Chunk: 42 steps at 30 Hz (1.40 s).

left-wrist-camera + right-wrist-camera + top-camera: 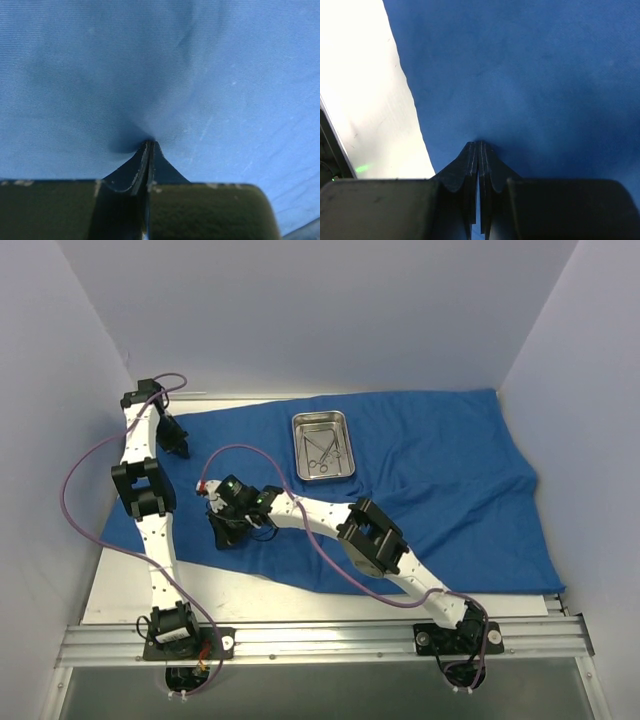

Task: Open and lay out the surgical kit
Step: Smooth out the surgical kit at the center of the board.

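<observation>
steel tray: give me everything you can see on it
The steel tray is small, rectangular and shiny, with rounded corners and a raised rim. It sits flat, open side up, long side running away from the arms, on the spread blue cloth near its far edge. Thin silvery scissor-like instruments lie inside. Nothing else touches it.

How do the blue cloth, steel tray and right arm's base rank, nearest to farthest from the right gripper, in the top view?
1. blue cloth: directly under the right gripper.
2. steel tray: farther back, to its right.
3. right arm's base: near edge, far right.
</observation>
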Available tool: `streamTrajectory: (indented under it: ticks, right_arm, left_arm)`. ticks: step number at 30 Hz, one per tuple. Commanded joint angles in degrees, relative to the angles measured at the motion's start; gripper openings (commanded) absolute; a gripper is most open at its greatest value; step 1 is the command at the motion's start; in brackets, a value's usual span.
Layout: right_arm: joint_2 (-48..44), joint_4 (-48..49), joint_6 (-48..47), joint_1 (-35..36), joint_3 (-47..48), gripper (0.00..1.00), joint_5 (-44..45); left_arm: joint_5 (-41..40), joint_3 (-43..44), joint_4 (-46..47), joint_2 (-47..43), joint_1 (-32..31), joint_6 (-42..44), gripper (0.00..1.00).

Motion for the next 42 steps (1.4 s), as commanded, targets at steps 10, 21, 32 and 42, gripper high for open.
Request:
streamTrajectory:
  ticks: [10, 21, 32, 42]
  right_arm:
    - [-10.2, -8.4, -7.8, 9.0, -25.5, 0.00, -4.4]
    - [-26.9, -3.6, -7.8, 3.9, -27.3, 0.00, -3.2]
    - [-13.5, -8.8, -10.4, -6.5, -6.1, 0.00, 10.5]
    - [-6.9, -4.6, -8.3, -1.5, -12.7, 0.00, 6.3]
  left_arm:
    - [-0.3, -0.7, -4.8, 4.5, 3.0, 3.3, 0.02]
    - [0.4, -0.4, -4.4, 4.7, 3.1, 3.7, 0.02]
    - [0.5, 0.1, -4.1, 4.9, 3.1, 3.7, 0.02]
    - [1.1, -0.7, -3.5, 4.5, 3.1, 3.9, 0.02]
